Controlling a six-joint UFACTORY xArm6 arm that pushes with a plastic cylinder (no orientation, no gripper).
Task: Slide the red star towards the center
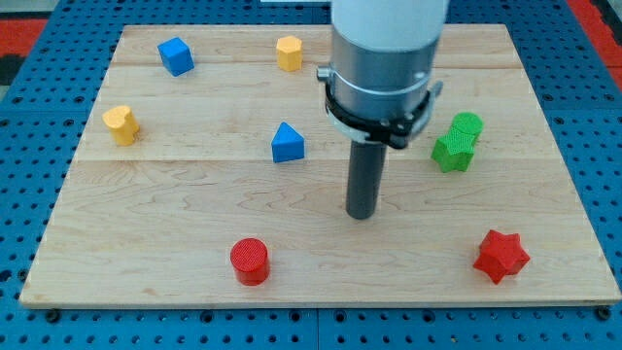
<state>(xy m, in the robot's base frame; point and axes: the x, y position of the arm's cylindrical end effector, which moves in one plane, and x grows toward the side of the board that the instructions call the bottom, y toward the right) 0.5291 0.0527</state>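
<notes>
The red star (501,256) lies near the view's bottom right corner of the wooden board (146,214). My tip (362,214) stands on the board a little right of its middle, well to the left of and slightly above the red star, touching no block. The blue triangular block (287,143) lies up and to the left of my tip.
A red cylinder (250,261) lies at the bottom, left of my tip. Two green blocks (457,143) sit together at the right. A blue cube (176,55) and a yellow block (289,52) lie at the top. Another yellow block (121,124) lies at the left.
</notes>
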